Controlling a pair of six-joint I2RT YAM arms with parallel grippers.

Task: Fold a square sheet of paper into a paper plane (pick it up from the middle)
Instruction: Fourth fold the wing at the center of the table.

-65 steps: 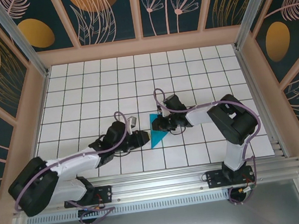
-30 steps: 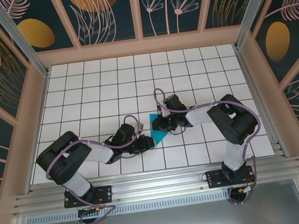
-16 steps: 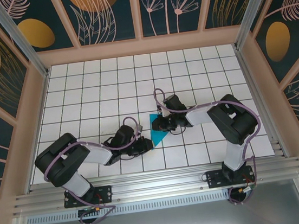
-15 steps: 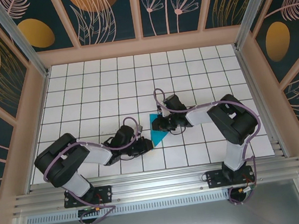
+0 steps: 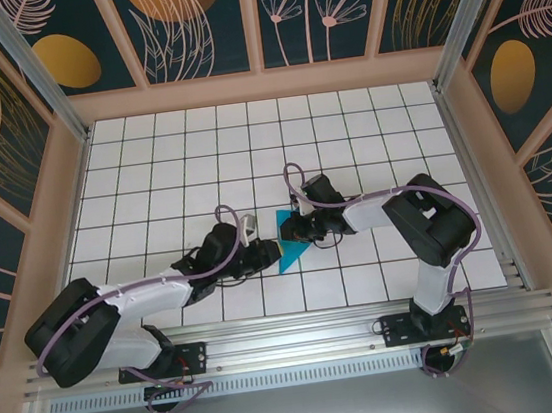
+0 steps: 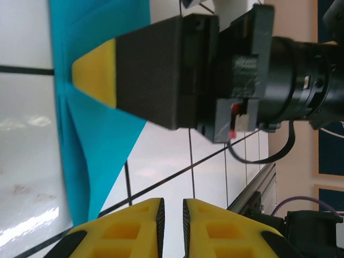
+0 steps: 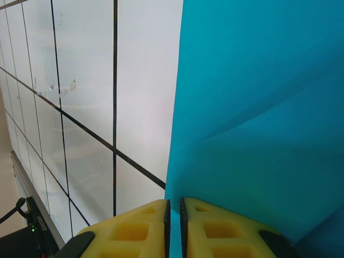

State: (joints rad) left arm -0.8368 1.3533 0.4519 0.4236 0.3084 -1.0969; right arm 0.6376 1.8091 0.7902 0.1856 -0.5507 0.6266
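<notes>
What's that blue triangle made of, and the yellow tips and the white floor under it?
The blue triangle looks like thin matte paper: sharp creases, flat folds. The yellow tips seem moulded plastic or rubber, with recessed pockets. The white floor looks glossy, perhaps laminate: it mirrors light.

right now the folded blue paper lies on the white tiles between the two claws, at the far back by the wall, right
Wrong place. The folded blue paper lies on the white tiles between the left claw and the right claw, but near the front middle, not at the far back. The top view shows it.
</notes>
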